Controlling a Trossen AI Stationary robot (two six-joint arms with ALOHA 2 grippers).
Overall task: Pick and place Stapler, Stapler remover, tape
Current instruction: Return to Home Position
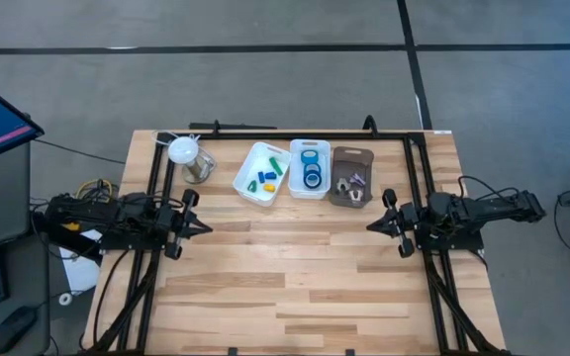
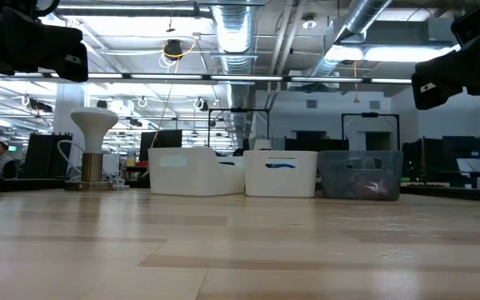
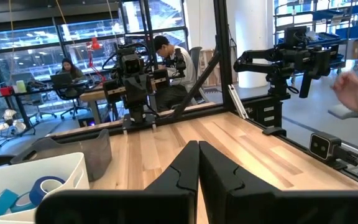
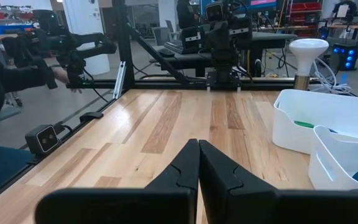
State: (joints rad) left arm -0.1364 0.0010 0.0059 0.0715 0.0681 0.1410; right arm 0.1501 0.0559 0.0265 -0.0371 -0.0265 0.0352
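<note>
We saw the left gripper [image 1: 206,226] hovering over the left side of the wooden table [image 1: 295,287], its fingers [image 3: 182,163] pressed together and holding nothing. The right gripper [image 1: 370,225] faced it from the right side, well apart, with its fingers [image 4: 180,160] likewise pressed together and empty. Along the far edge stood three bins in a row. The left white bin [image 1: 240,178], set at a slant, held the green stapler [image 1: 269,176] among small blue pieces. The middle white bin [image 1: 310,195] held the blue tape [image 1: 312,170]. The dark bin [image 1: 352,151], on the right, held the staple remover [image 1: 348,184]. A white lamp-like object [image 1: 184,151] stood left of the bins.
</note>
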